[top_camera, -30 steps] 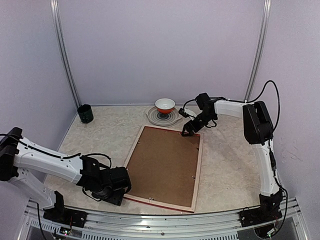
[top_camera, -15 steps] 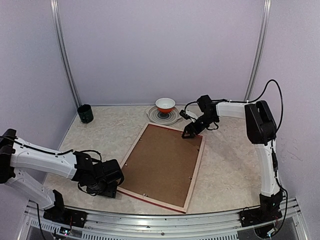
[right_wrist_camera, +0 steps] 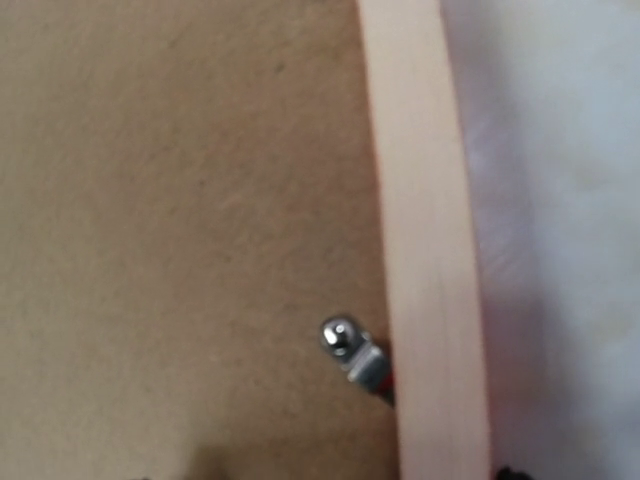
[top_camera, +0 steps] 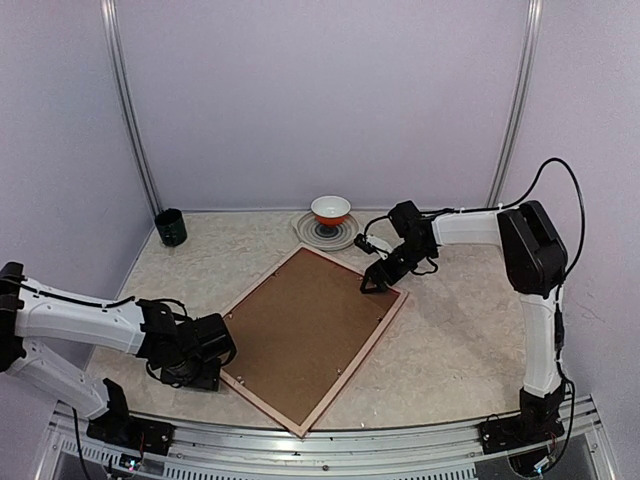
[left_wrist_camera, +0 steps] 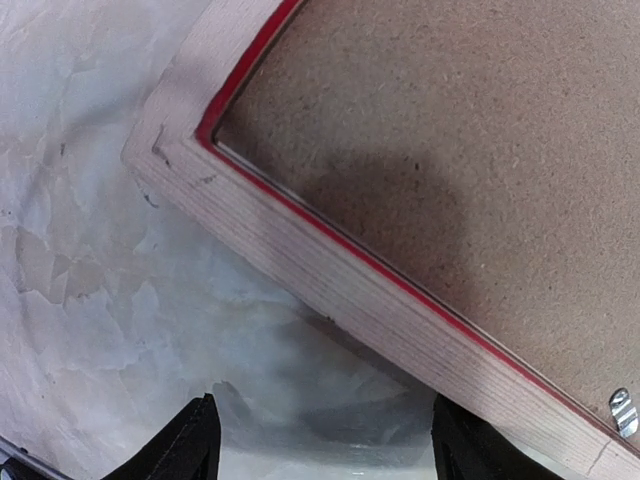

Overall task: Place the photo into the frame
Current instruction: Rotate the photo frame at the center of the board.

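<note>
**Both grippers spread at opposite corners of the back-up frame**

We see the left gripper [left_wrist_camera: 330, 447] spread wide. Its two dark tips sit well apart at the bottom of its wrist view with only bare table [left_wrist_camera: 90, 300] between them, so it pinches nothing. Just ahead of the tips lies the frame [left_wrist_camera: 330, 290], back side up. It shows a pale wood edge with a thin red line along the inner lip, and one corner sits ahead and to the left. Past that edge comes the brown backing board [left_wrist_camera: 450, 130], with a small metal tab [left_wrist_camera: 622, 410] ahead to the right. Whether the tips touch the wood, we cannot tell.

The right gripper [top_camera: 375, 283] sits over the opposite corner of the frame. Its wrist view is blurred, and we make out only slivers of its tips at the bottom edge, far apart. We read it as spread too, with nothing pinched. Directly below it runs the pale rail, with board on one side and table on the other, and a shiny clip [right_wrist_camera: 350, 352] lies against the rail's inner side.

Beyond the right gripper, farther from the arm bases, a white-and-red bowl [top_camera: 330, 209] stands on a grey plate [top_camera: 328, 236]. Well away from the left gripper — off toward the far left corner — stands a dark cup [top_camera: 170, 227].
</note>
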### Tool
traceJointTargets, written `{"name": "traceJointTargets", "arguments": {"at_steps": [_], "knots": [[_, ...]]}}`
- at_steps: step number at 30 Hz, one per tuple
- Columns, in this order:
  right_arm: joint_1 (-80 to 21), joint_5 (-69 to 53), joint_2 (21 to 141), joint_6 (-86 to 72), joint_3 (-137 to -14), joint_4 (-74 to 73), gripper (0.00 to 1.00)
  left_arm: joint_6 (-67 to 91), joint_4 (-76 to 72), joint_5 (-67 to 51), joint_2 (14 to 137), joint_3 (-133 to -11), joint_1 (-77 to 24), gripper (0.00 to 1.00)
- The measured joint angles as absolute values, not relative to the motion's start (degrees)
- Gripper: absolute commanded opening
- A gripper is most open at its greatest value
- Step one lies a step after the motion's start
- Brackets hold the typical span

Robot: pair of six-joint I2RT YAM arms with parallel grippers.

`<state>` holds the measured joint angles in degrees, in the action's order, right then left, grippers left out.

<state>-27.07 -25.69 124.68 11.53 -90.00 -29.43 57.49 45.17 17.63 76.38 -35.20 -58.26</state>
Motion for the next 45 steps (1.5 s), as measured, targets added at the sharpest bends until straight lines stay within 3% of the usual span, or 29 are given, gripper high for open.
{"name": "traceJointTargets", "arguments": {"at_steps": [22,45], "knots": [[-33.45,-21.63,107.26,1.74,-65.52,-24.51,0.69,55.72,49.76,22.90,74.91,-34.04,-49.84,0.74],[-35.64,-17.26,90.43,-9.30,-46.83,-24.25,0.69,44.95,42.57,28.27,92.47,-48.75,-41.67,0.75]]}}
